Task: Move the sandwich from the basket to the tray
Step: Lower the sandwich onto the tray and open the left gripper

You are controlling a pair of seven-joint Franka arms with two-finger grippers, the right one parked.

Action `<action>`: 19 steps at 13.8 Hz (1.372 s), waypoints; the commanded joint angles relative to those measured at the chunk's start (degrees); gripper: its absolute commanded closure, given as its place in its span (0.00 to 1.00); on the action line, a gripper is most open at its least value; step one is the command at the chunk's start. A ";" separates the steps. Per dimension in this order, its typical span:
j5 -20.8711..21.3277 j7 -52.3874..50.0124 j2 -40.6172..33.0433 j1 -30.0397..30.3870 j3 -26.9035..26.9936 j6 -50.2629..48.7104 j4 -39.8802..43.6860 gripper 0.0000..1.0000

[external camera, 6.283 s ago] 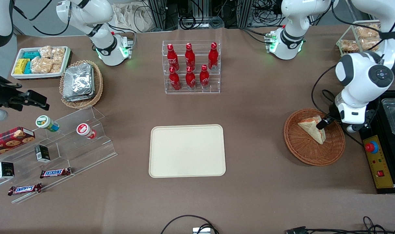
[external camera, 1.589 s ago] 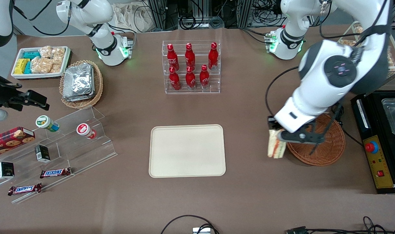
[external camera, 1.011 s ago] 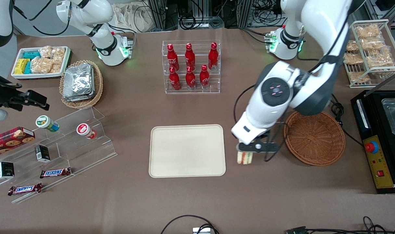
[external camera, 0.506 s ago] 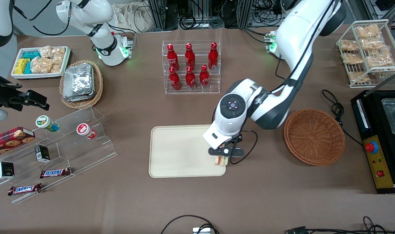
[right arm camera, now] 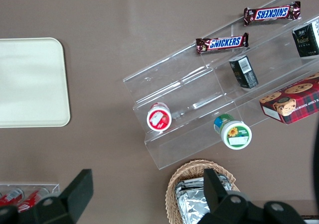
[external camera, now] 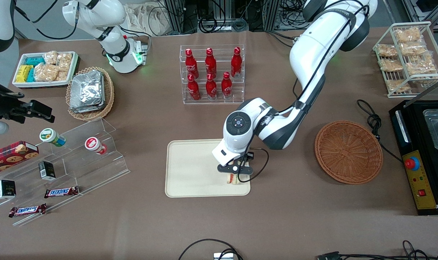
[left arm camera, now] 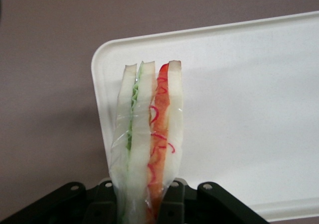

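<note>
My left gripper (external camera: pixel 233 174) hangs over the cream tray (external camera: pixel 190 169), above the corner nearest the front camera on the basket's side. It is shut on the sandwich (external camera: pixel 232 178), a wrapped wedge of white bread. In the left wrist view the sandwich (left arm camera: pixel 147 134) stands on edge between the gripper (left arm camera: pixel 148 204) fingers, green and red filling showing, with the tray (left arm camera: pixel 249 109) corner below it. Whether the sandwich touches the tray I cannot tell. The reddish-brown wicker basket (external camera: pixel 348 151) sits bare toward the working arm's end of the table.
A clear rack of red bottles (external camera: pixel 211 74) stands farther from the front camera than the tray. Clear stepped shelves (external camera: pixel 71 159) with snacks lie toward the parked arm's end. A foil-pack basket (external camera: pixel 90 92), a wire snack rack (external camera: pixel 408 57) and a black control box (external camera: pixel 419 169) are also on the table.
The gripper has carried the sandwich out of the basket and sideways to above the tray's corner; in the last half second it moved slightly farther over the tray.
</note>
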 commanded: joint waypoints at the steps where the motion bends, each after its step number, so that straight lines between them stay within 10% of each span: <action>1: 1.23 -1.22 2.72 -1.62 0.39 -0.17 2.95 0.85; 11: 2.63 -7.46 5.98 -2.24 0.39 3.17 3.13 0.72; 19: 5.54 -15.36 7.12 -2.33 0.39 6.51 2.87 0.00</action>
